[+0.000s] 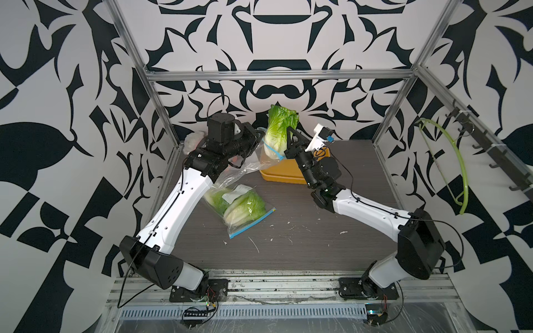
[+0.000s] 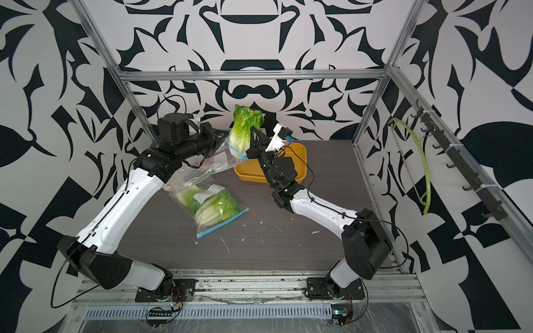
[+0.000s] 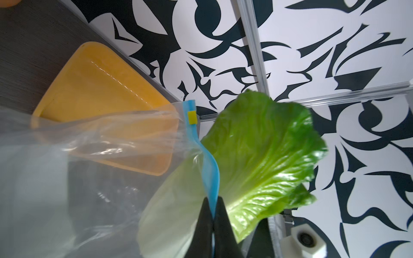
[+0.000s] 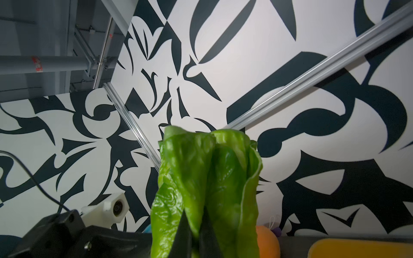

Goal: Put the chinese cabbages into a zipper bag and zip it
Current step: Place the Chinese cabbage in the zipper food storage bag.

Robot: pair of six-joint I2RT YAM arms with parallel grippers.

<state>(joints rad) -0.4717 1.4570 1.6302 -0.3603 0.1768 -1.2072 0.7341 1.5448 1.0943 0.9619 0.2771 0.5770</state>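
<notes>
My right gripper [image 4: 194,221] is shut on a leaf of a chinese cabbage [image 1: 278,129] [image 4: 207,178] and holds it upright above the tray. Its pale base sits in the mouth of the clear zipper bag [image 3: 100,143]. My left gripper [image 3: 213,203] [image 1: 258,136] is shut on the bag's blue zip strip [image 3: 210,169], beside the cabbage [image 3: 257,156]. A yellow slider [image 3: 192,117] sits at the strip's far end. Clear plastic hangs from there to the table, where two more cabbages [image 1: 242,206] [image 2: 215,206] lie in plastic with a blue near edge.
An orange-yellow tray [image 1: 282,173] [image 3: 100,89] stands at the back of the dark table, under the right gripper [image 2: 253,131]. An orange plush toy [image 4: 267,241] lies beyond it. A green hose [image 1: 450,161] hangs on the right wall. Small white leaf scraps [image 1: 253,245] dot the near table.
</notes>
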